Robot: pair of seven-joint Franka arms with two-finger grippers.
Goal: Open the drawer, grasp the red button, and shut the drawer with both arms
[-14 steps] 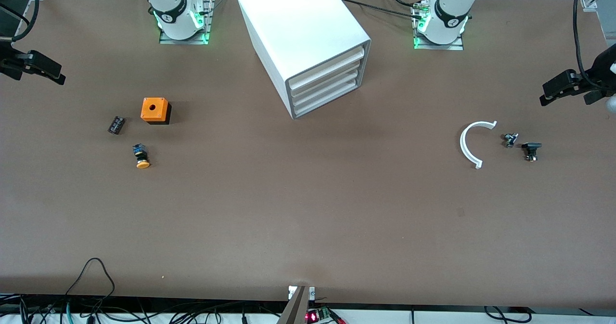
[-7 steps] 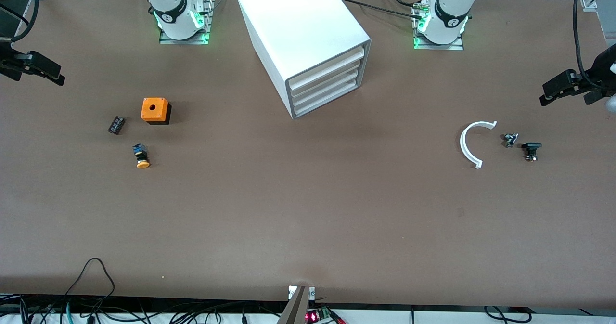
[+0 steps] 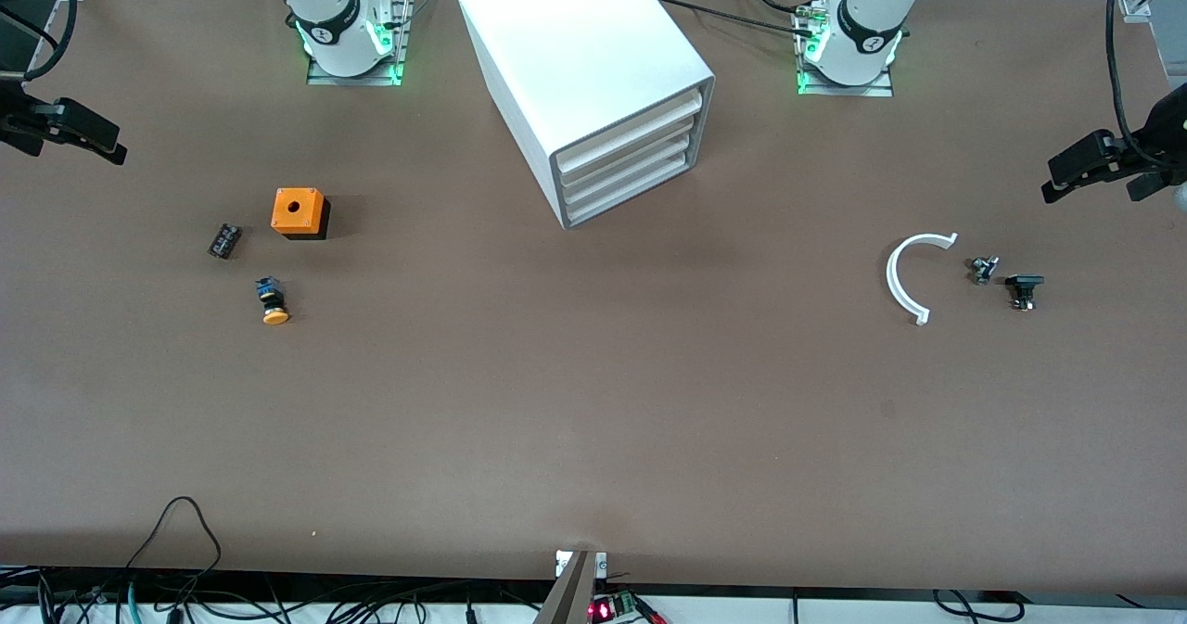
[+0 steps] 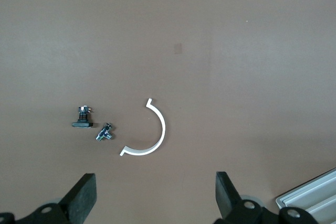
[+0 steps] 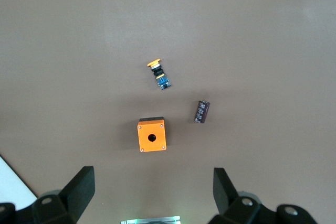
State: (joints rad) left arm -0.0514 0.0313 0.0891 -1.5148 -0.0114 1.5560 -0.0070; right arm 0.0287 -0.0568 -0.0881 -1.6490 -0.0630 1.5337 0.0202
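At the top middle of the front view, a big white cabinet (image 3: 575, 40) stands on a brown counter (image 3: 593, 401), between the two arm bases. Its grey-framed front is angled toward the lower part of the frame and the left arm's end. Three white drawers (image 3: 629, 156) are stacked in that front, and all three are pushed in. The red button cannot be seen in any view.

At mid-height toward the right arm's end sits an orange cube (image 3: 299, 211) with a round hole in its top. A small dark cylinder (image 3: 223, 240) lies beside it, closer to that end. A pushbutton with an orange-yellow cap (image 3: 272, 300) lies on its side, lower in the frame than both.

At mid-height toward the left arm's end lies a white half ring (image 3: 898, 281). Just beside it are a small metal part (image 3: 982, 269) and a black part (image 3: 1023, 288), the two close together but apart.

The right tool (image 3: 111, 146) hangs over the counter's edge at the right arm's end, in the upper part of the frame. Its wrist view shows its fingers (image 5: 79, 187) spread wide, holding nothing, above the cube. The left tool (image 3: 1052, 188) hangs over the counter at the left arm's end. Its fingers (image 4: 84, 192) are likewise spread wide and empty, above the half ring, with a corner of the cabinet at the edge of that view.
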